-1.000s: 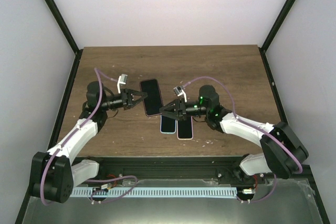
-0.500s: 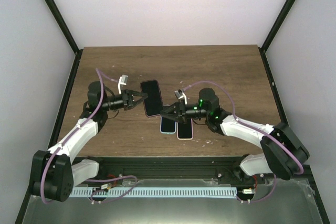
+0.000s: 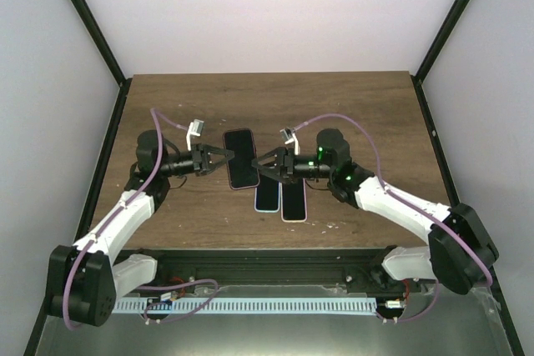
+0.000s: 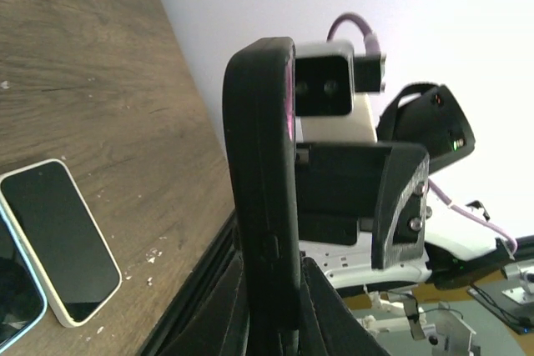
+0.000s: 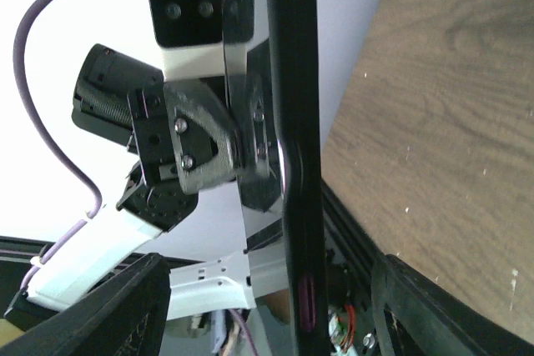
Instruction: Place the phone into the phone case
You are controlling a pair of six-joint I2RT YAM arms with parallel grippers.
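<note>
Left gripper (image 3: 224, 157) is clamped on the phone (image 3: 242, 158) by its left long edge, at mid-tabletop. Right gripper (image 3: 260, 164) is spread wide, straddling the opposite edge. I judge the phone rigid, smooth and slip-prone, so I grip it by the long edge, with one finger on the glass.

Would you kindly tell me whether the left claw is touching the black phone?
Touching. The left wrist view shows the fingers of the left claw pressed against both faces of the black phone.
</note>
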